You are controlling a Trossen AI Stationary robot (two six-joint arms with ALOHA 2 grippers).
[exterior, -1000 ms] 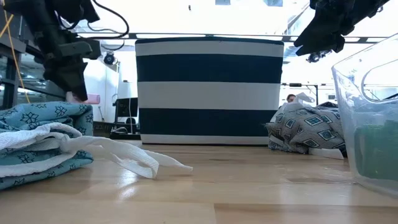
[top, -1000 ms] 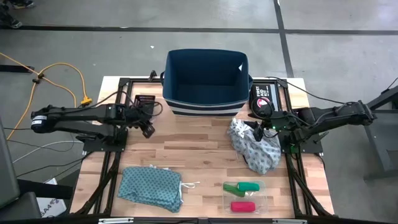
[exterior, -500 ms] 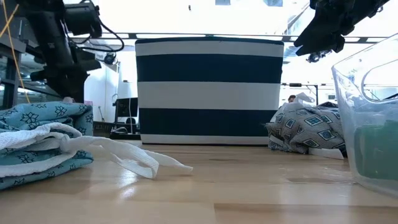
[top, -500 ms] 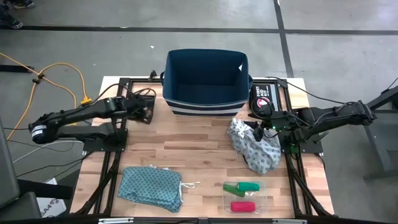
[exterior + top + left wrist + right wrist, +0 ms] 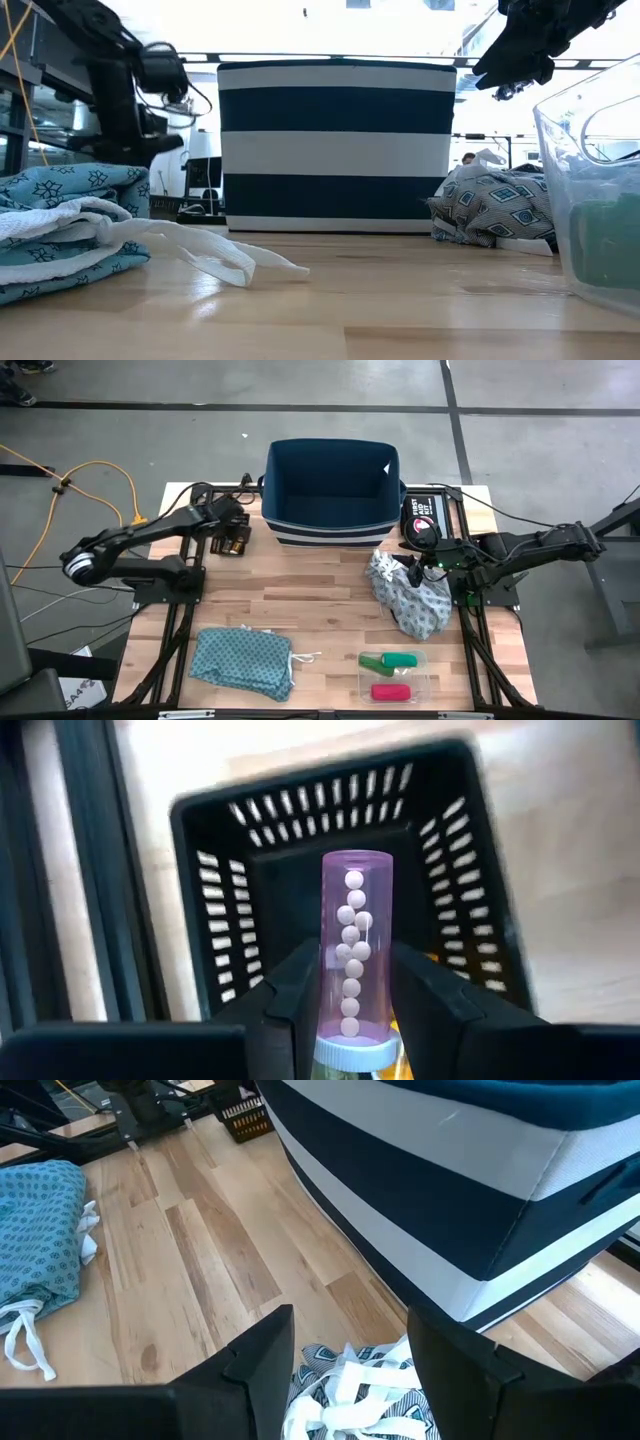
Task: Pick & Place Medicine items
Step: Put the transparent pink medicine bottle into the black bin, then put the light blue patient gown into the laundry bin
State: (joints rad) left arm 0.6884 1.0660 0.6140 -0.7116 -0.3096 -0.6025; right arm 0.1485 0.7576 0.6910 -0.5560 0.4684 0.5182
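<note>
High view: we see the striped bin [image 5: 333, 490] at the surface's [image 5: 300, 610] far edge, teal cloth [image 5: 243, 662] near the front edge. The left pincer [image 5: 236, 538] has swung toward the far-left corner and now hangs over the black slotted basket [image 5: 340, 870], clamped on a purple pill tube [image 5: 355, 955] — drop-off looks close. The right pincer [image 5: 350, 1370] idles half open over the grey cloth [image 5: 410, 598]. The black pouch's [image 5: 421, 520] label reads "FIRST AID KIT".

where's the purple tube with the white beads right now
The purple tube is clamped in the left gripper, held over the small black slotted basket at the table's far left, beside the striped navy bin.
</note>
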